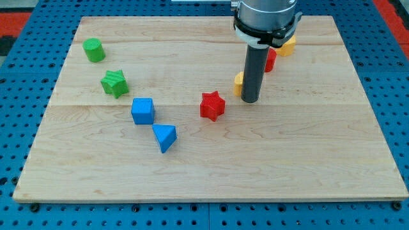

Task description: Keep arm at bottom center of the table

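Note:
My tip (250, 100) rests on the wooden board (204, 172), a little right of centre. A red star block (212, 105) lies just to its left. A yellow block (238, 83) is partly hidden behind the rod. A red block (270, 61) and another yellow block (285, 45) sit behind the arm near the view's top. A blue cube (142, 110) and a blue triangular block (165, 137) lie left of centre. A green star (114, 83) and a green cylinder (94, 50) sit at the view's left.
The board lies on a blue pegboard surface (25, 115). Red matting (19, 19) shows at the view's top corners. The arm's dark body (265, 16) enters from the view's top.

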Tool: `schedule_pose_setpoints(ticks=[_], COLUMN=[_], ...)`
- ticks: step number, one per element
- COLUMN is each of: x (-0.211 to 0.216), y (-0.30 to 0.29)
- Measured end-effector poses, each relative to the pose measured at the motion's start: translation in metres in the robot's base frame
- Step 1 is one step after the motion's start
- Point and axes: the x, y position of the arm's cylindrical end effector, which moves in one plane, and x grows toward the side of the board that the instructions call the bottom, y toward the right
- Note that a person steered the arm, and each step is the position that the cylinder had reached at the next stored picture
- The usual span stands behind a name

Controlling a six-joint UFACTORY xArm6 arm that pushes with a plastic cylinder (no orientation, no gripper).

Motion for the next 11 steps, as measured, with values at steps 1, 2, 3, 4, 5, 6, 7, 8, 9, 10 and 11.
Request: schedule_pose_setpoints(ticks=[1,2,3,4,5,6,7,8,9,10,11], x=[0.0,-0.004,-0.002,0.001,0.023,0.033,0.038,0.057,0.061,0.121,0.188], y=[-0.004,0.0,0.003,0.026,0.031,0.009,-0.004,0.005,-0.001,0.05,-0.016])
